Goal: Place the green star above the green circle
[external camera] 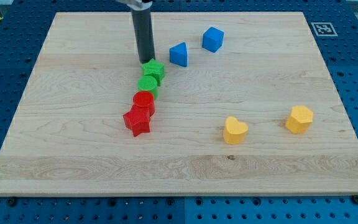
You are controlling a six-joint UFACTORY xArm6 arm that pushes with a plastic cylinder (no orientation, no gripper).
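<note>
My tip (pixel 146 60), a bare rod tool gripping nothing, touches the green star (pixel 153 71) from above; star already sits just above the green circle (pixel 147 86), touching; further pushing risks shoving the circle into the red cylinder (pixel 143 101).

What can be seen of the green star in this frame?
The green star is a small ridged, plastic-looking block lying flat on the wooden board, left of centre near the view's top. It sits directly above the green circle, apparently touching it. My tip stands at its upper left edge, seemingly in contact.
</note>
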